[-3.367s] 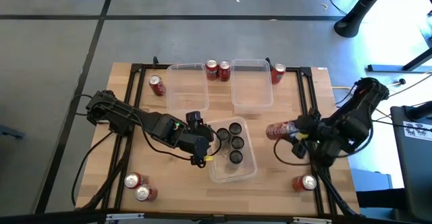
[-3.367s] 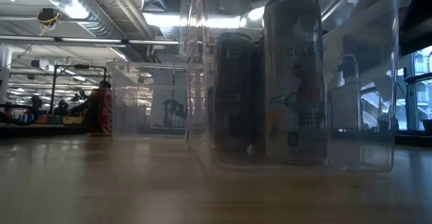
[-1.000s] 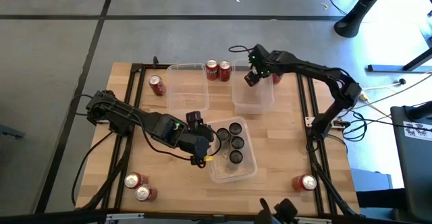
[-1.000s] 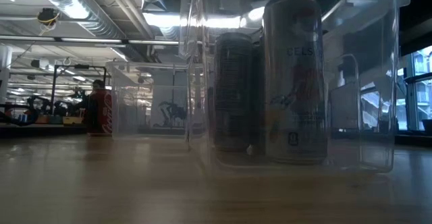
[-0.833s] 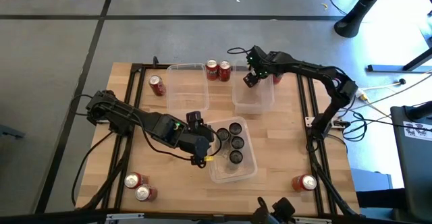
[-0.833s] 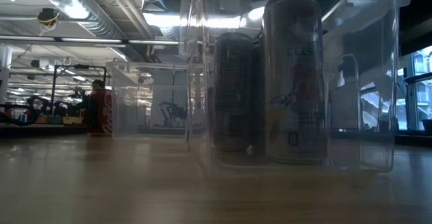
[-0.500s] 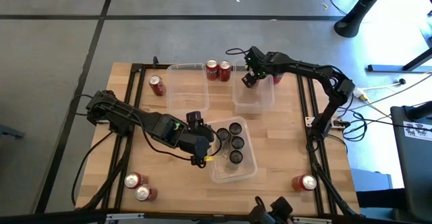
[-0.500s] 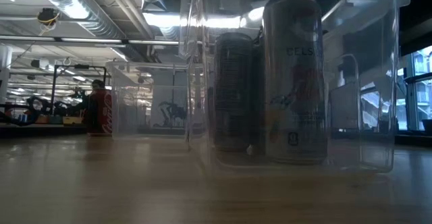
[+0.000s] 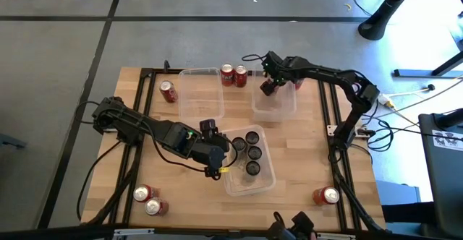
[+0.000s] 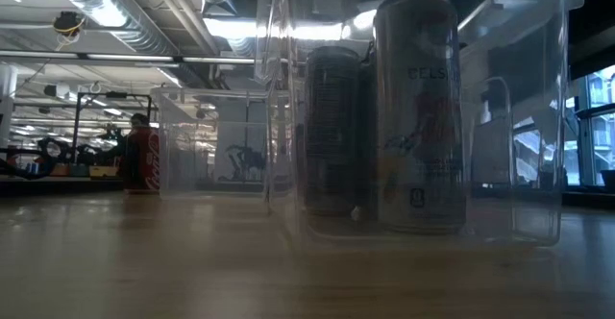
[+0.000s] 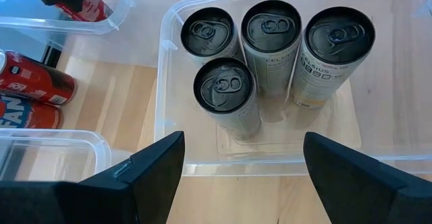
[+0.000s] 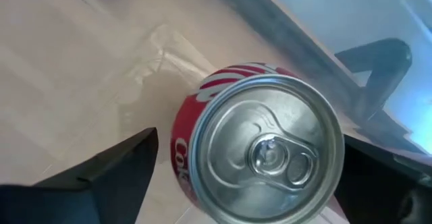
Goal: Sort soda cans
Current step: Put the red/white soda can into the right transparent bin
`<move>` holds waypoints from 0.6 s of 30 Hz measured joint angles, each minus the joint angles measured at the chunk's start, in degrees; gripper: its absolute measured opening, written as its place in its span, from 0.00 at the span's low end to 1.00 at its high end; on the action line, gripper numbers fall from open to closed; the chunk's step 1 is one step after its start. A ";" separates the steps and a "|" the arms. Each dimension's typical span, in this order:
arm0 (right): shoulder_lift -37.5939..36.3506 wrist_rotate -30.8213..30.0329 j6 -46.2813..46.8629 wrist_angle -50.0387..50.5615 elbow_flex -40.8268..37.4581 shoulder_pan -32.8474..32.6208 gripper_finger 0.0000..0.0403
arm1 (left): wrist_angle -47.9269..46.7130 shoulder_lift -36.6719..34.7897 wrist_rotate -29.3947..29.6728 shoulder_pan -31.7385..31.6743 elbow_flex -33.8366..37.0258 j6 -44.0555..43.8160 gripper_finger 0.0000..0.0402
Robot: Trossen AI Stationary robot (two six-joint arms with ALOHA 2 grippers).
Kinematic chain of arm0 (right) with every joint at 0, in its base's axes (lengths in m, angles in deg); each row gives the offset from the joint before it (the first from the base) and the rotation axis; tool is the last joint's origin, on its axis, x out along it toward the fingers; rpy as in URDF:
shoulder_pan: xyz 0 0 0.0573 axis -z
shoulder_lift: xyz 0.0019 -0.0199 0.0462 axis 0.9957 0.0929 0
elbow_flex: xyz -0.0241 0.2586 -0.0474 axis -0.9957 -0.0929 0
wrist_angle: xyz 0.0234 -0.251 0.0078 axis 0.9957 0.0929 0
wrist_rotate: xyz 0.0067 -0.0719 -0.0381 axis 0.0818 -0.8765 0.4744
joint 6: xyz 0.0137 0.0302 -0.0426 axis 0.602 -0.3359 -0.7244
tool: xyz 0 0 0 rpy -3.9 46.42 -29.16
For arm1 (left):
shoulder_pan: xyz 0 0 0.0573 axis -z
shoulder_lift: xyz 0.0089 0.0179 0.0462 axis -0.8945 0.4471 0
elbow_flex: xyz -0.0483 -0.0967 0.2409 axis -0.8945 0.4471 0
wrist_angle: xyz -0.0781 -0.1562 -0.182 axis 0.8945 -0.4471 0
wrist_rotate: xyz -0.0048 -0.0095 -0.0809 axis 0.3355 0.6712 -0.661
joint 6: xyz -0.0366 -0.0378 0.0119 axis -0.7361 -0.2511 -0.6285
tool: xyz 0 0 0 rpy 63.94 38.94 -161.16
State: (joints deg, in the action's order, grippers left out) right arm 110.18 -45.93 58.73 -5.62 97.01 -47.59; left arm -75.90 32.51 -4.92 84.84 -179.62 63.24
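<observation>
My right gripper [image 9: 269,87] is open over the far right clear bin [image 9: 278,108]. A red soda can [image 12: 266,150] stands upright between its fingers, which are on either side of it with a gap showing. The left wrist view also shows this can [image 11: 86,9] inside that bin. My left gripper [image 11: 243,177] hangs open and empty at the left edge of the near clear bin [image 9: 262,183]. That bin holds several dark soda cans [image 11: 270,38] standing upright.
An empty clear bin [image 9: 200,99] lies at the far left. Loose red cans are about the table: two between the far bins [image 9: 233,74], one at the far left [image 9: 168,91], two near left [image 9: 148,200], one near right [image 9: 327,195] and one behind the right arm [image 9: 297,81].
My right gripper has sunk a little into the far right bin. My left arm has kept still.
</observation>
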 joint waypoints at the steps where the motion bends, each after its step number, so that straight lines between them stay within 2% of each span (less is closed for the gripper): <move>1: -0.24 0.36 0.01 0.09 0.00 0.02 0.97 | -0.01 0.00 0.00 0.01 0.00 -0.01 0.73; 11: -7.07 0.54 -0.58 2.20 0.00 0.02 0.97 | 0.23 0.00 0.00 -0.01 0.00 -0.01 0.73; 18: -15.18 3.40 -1.31 13.51 0.00 -1.49 0.97 | 0.36 -0.01 0.00 -0.01 0.00 -0.01 0.73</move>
State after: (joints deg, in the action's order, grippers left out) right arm 95.00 -42.53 57.42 7.89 97.01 -49.08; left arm -75.54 32.51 -4.92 84.84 -179.62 63.23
